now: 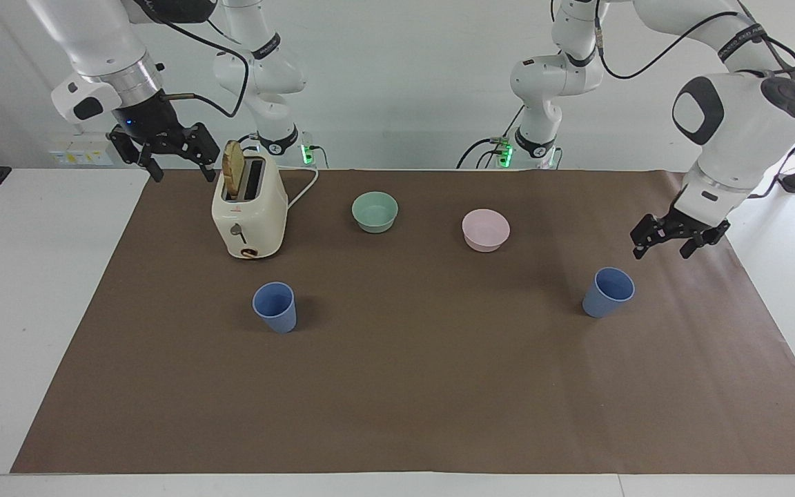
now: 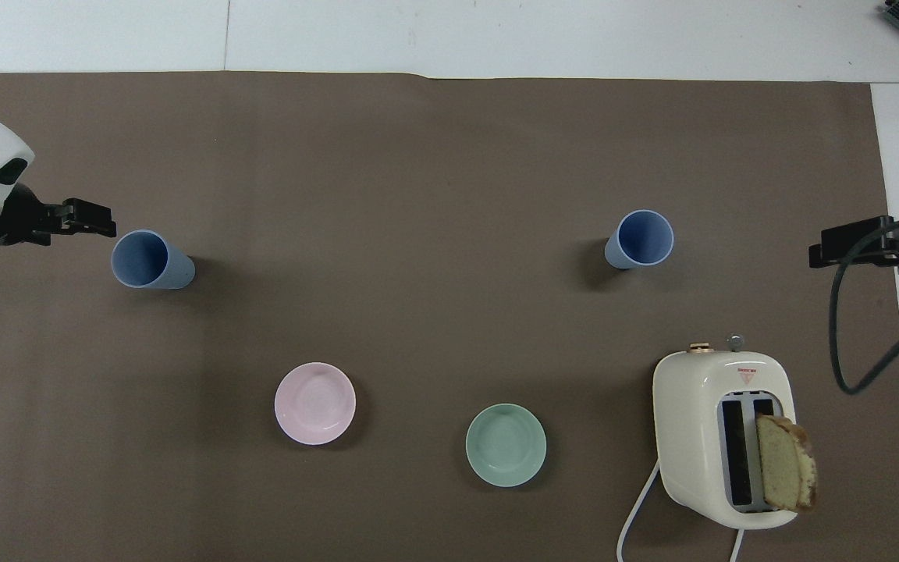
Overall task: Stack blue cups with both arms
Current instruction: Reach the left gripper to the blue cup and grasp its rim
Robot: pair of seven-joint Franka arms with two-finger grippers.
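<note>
- The left gripper (image 1: 670,243) hung with its fingers apart over the mat (image 1: 397,386) at the left arm's end of the table, just beside one blue cup (image 1: 607,292) and not touching it.
- That cup stood upright, farther from the robots than the pink bowl (image 1: 485,229).
- The other blue cup (image 1: 275,307) stood upright, farther from the robots than the toaster (image 1: 249,210).
- The right gripper (image 1: 175,160) waited with its fingers spread, raised beside the toaster, well apart from that cup.
</note>
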